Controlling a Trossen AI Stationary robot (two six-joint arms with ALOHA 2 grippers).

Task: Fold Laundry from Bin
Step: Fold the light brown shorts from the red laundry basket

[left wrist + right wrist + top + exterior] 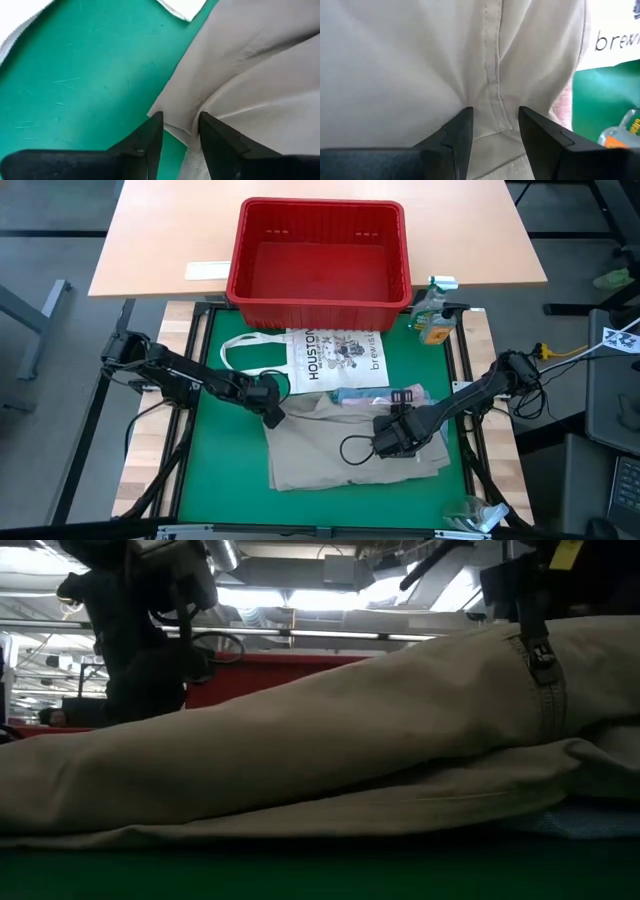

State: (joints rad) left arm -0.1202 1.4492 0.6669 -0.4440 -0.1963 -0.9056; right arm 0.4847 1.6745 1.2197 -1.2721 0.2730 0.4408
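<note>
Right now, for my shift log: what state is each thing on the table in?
Red slotted plastic bin: upright, empty.
Khaki-grey cloth garment: spread on the green mat, partly folded, rumpled.
White "HOUSTON" tote bag: lying flat.
Light blue cloth: mostly covered by the garment.
Left gripper: open astride the garment's corner.
Right gripper: open over a seam.
</note>
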